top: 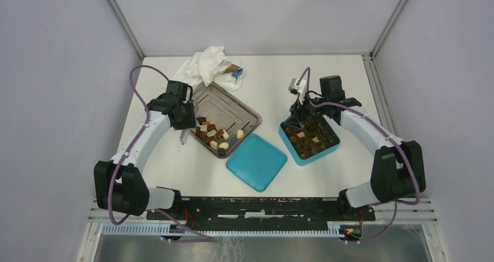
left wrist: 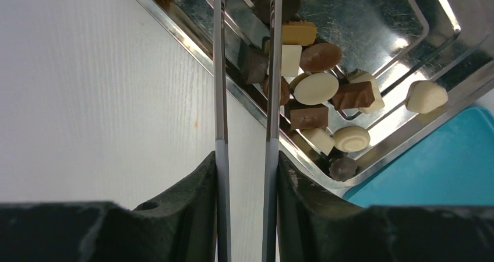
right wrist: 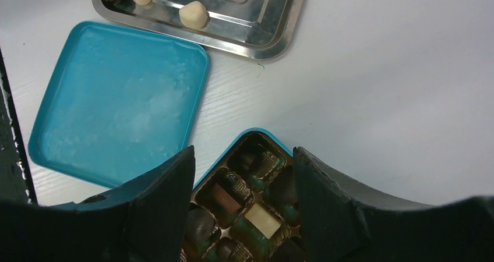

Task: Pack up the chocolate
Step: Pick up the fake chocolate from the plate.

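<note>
- pick step: left pincer (left wrist: 246, 41) looks clamped on a pair of long metal tongs above the steel tray (left wrist: 373, 17) rim
- right pincer (right wrist: 243, 152) apart, empty
- next: lift a chocolate clear

Smooth chocolate (left wrist: 316, 88), shiny scratched metal tray (left wrist: 373, 17)

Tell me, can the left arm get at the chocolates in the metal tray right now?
Probably yes. The left gripper hangs right at the metal tray's left rim, and the chocolates lie uncovered beside its fingers. The teal lid sits beside the tray, not over it.
</note>
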{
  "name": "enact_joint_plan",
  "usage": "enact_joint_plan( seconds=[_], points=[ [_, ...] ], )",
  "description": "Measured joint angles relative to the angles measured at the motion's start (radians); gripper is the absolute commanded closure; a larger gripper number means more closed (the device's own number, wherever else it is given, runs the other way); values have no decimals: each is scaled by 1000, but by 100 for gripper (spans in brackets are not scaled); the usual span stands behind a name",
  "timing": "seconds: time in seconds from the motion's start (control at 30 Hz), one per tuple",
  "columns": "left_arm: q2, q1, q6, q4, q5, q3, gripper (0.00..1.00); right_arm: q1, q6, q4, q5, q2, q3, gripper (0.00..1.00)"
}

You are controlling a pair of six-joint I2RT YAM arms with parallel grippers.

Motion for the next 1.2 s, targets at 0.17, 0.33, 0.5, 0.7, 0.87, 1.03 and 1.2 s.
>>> enact_joint_plan(
  seconds=[0.17, 0.33, 0.5, 0.7, 0.87, 1.03, 1.2],
  points=[
    [-58, 0, 0, 16, 87, -34, 98, -36, -24, -21, 23, -3, 0, 32],
    [-170, -8, -2, 49, 229, -75, 98, -167, -45, -36, 35, -47, 0, 32],
    [-299, -49, -11, 96, 335, -129, 98, -306, -56, -39, 92, -103, -11, 32],
    [-373, -125, -69, 153, 422, -167, 98, -344, -72, -50, 162, -55, -29, 33],
    [-376, -249, -122, 213, 433, -179, 98, -333, -67, -61, 198, 59, -29, 34],
    [-375, -415, -172, 266, 399, -189, 98, -312, -39, -38, 230, 124, -29, 38],
    [-372, -497, -205, 312, 369, -200, 98, -282, 7, 8, 271, 159, -27, 43]
  ],
)
